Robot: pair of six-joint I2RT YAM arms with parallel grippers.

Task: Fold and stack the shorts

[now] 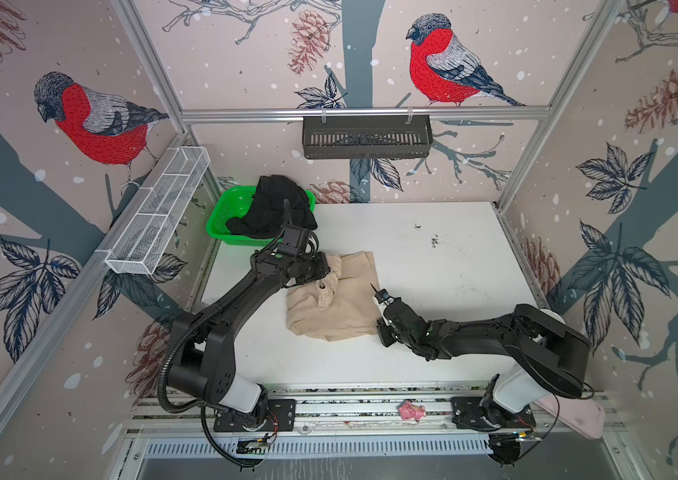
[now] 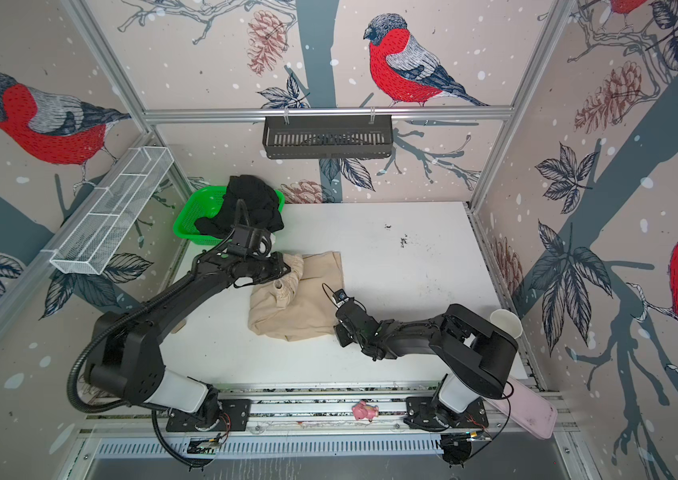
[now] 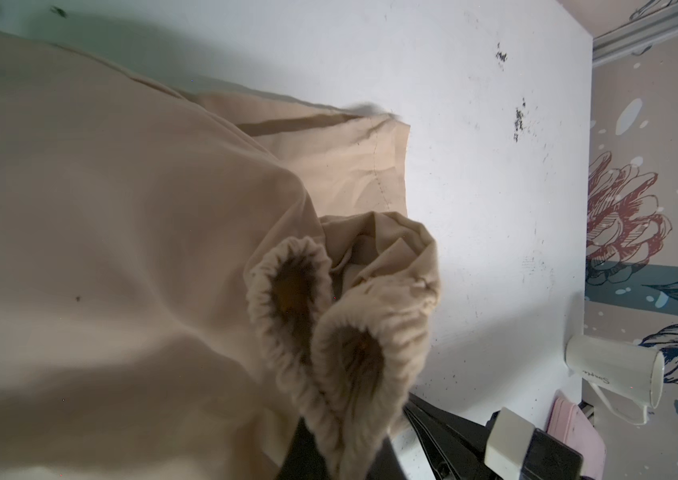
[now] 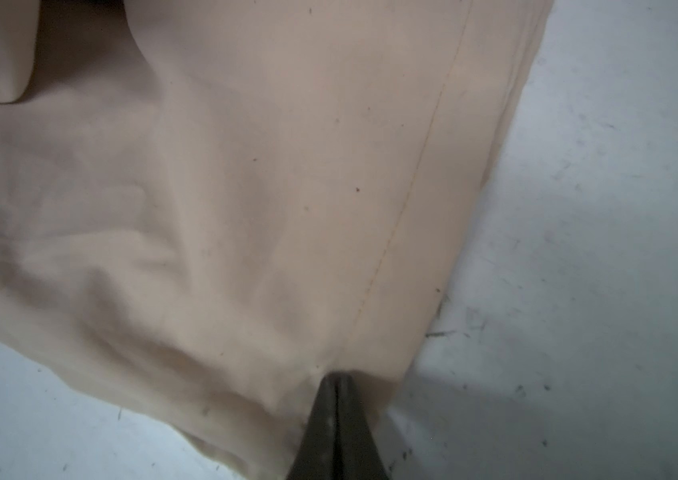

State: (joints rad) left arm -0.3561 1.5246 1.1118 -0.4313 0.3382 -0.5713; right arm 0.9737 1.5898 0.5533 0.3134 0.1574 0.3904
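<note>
Right wrist view. Right fingers: pressed together, pinching the stitched hem edge of the beige shorts, cloth puckered at the tips. Only the tips in frame, the rest cut off by the picture's edge.

Left wrist view, left fingers: mostly buried under the gathered waistband and closed on it, with two loops of elastic bunched just above.

In both top views, both sets of fingers hidden under their own wrists and the cloth. Beige shorts rumpled on the white counter, left of the middle, waistband end raised at the left arm's tip, hem end just beside the right arm.

Black shorts heaped in and over the green basket at the counter's far left corner, covering the basket's right part.

Open counter to the right of and beyond the beige shorts, only dark specks there. A bare strip on the near side too. White mug at the right edge, partly behind the right arm.
</note>
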